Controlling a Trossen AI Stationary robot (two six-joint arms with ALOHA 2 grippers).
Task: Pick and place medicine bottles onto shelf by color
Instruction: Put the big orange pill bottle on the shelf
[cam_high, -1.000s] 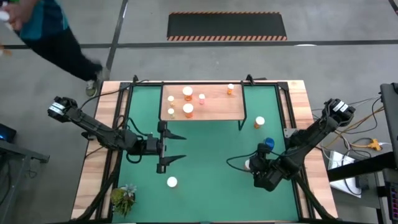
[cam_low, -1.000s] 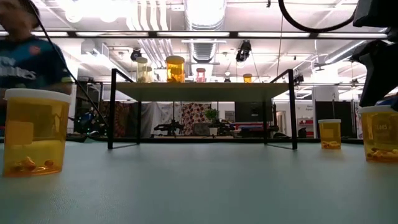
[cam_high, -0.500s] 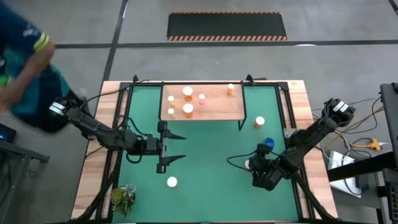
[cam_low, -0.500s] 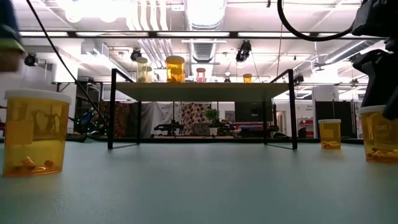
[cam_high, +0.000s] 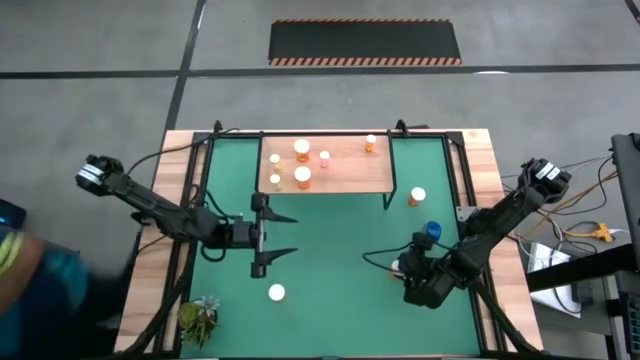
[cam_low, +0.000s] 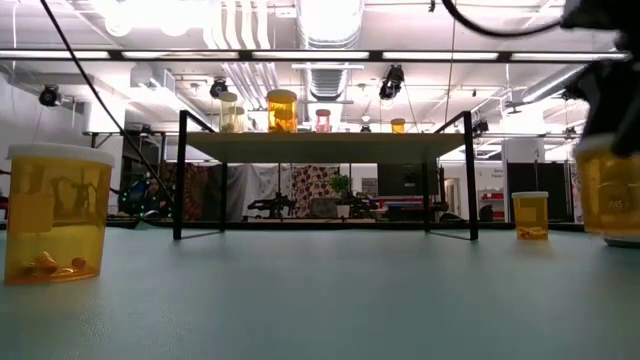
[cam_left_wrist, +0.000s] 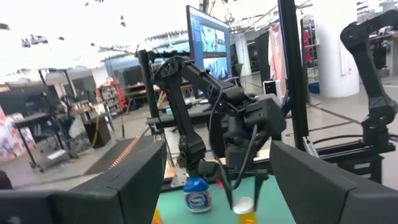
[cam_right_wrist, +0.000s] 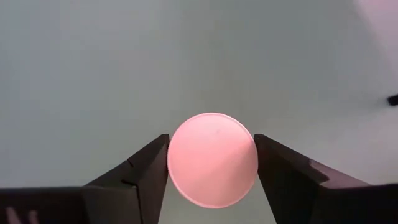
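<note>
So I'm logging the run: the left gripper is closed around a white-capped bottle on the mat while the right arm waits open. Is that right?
The arms are swapped. In the right wrist view, the right gripper brackets the white-capped bottle, fingers at the cap's sides. The high view shows the left gripper waiting open over the green mat.

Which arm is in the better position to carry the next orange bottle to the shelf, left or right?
Right. The right gripper already has its fingers on either side of a white-capped bottle, seemingly lifted off the green mat. The left gripper waits open and empty at mid-mat.
</note>
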